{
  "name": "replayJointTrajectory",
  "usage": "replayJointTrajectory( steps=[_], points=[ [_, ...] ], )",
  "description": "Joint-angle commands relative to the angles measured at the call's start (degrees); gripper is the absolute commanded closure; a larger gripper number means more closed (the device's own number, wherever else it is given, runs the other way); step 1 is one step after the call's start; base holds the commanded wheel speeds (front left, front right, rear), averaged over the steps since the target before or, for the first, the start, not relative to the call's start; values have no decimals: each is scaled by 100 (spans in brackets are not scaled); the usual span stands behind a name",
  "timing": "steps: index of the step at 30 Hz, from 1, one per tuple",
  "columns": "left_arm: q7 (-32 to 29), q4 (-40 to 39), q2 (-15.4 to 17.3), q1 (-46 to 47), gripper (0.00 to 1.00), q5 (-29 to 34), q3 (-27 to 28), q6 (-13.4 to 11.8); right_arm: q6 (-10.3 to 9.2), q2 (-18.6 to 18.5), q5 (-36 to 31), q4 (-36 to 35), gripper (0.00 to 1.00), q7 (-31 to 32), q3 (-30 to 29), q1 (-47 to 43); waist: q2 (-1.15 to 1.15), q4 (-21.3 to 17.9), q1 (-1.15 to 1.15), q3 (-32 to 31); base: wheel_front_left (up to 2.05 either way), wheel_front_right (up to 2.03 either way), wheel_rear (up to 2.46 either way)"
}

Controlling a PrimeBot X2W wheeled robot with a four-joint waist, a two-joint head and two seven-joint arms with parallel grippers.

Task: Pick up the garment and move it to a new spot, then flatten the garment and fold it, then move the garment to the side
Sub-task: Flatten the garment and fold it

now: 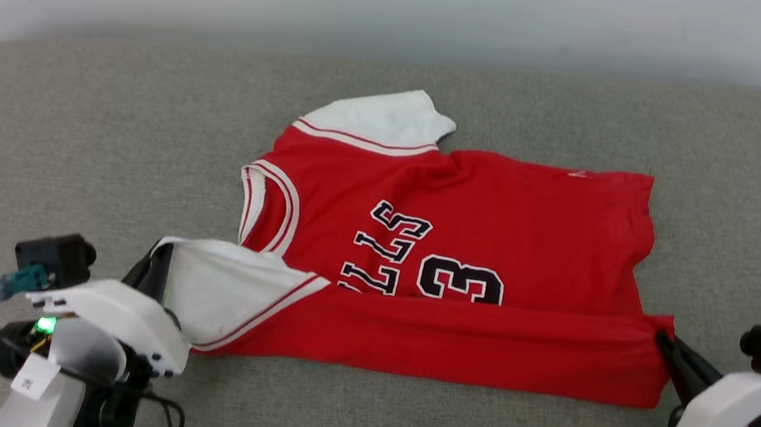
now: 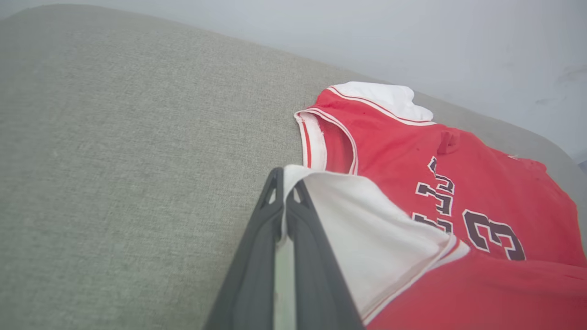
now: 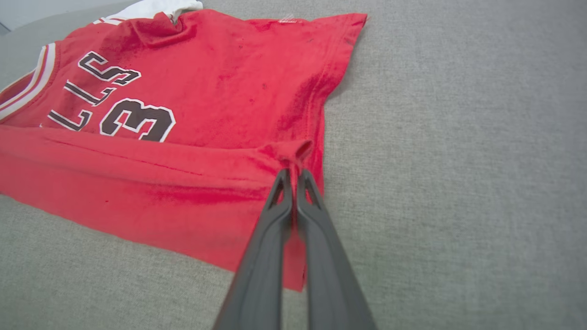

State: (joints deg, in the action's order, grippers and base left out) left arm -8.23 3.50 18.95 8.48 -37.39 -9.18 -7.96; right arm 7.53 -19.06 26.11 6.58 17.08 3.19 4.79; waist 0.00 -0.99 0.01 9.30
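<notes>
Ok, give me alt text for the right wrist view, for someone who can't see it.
The right tool, shut, pinches a folded-over corner of the garment, a red jersey with dark lettering and a 3, lying on a grey fabric surface.

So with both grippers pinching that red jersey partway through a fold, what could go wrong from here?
1. The right gripper holds only a small pinch of the hem corner; the fabric might slip out if it pulls.
2. The left gripper grips the white sleeve rather than the body, so the jersey may fold skewed.
3. The far sleeve sticks out past the shoulder, so the finished fold could end up untidy.
</notes>
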Motion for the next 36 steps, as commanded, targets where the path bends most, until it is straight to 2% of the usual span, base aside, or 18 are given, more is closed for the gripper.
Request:
replayJointTrajectory(
  steps=[1,8,13,14,15,17,18,19,20,21,28,36],
  points=[
    [74,151,-33,193,100,39,-21,58,-8,-33,39,82,100,-84,65,189,0,-66,-1,182,0,0,0],
    [339,1120,-220,931,100,-68,-101,362,-7,-139,252,763,100,-421,413,824,0,-136,-1,630,0,0,0],
    [242,1819,-313,1261,100,-164,-206,548,-7,-210,358,1243,100,-697,767,1158,0,-149,-1,785,0,0,0],
    [209,1938,-342,1305,100,-183,-239,589,-7,-198,403,1335,91,-740,844,1205,0,-150,-1,796,0,0,0],
    [166,2058,-355,1342,100,-202,-270,627,-7,-190,420,1421,78,-800,910,1242,0,-153,-1,804,0,0,0],
    [131,2243,-384,1403,100,-223,-311,697,-7,-200,452,1577,43,-919,1030,1309,0,-152,-1,799,0,0,0],
    [130,2321,-402,1431,84,-254,-316,735,-7,-219,431,1626,0,-1047,1060,1347,0,-150,-1,791,0,0,0],
    [149,2395,-415,1460,57,-262,-321,758,-7,-198,481,1660,0,-1156,1099,1376,0,-146,-1,775,0,0,0],
    [162,2457,-430,1481,15,-283,-328,801,-7,-197,490,1675,0,-1301,1125,1405,0,-142,-1,752,0,0,0],
    [220,2489,-428,1514,0,-296,-310,823,-7,-204,492,1662,0,-1494,1128,1442,0,-138,-1,731,0,0,0],
    [519,2615,-282,1598,0,-296,-165,814,-7,-115,280,1530,0,-2727,1011,1366,0,-188,-1,403,0,0,0],
    [133,2324,93,1435,0,-380,-49,723,-7,74,-152,1258,0,-2967,761,1075,0,-281,-1,52,0,0,0]
  ],
)
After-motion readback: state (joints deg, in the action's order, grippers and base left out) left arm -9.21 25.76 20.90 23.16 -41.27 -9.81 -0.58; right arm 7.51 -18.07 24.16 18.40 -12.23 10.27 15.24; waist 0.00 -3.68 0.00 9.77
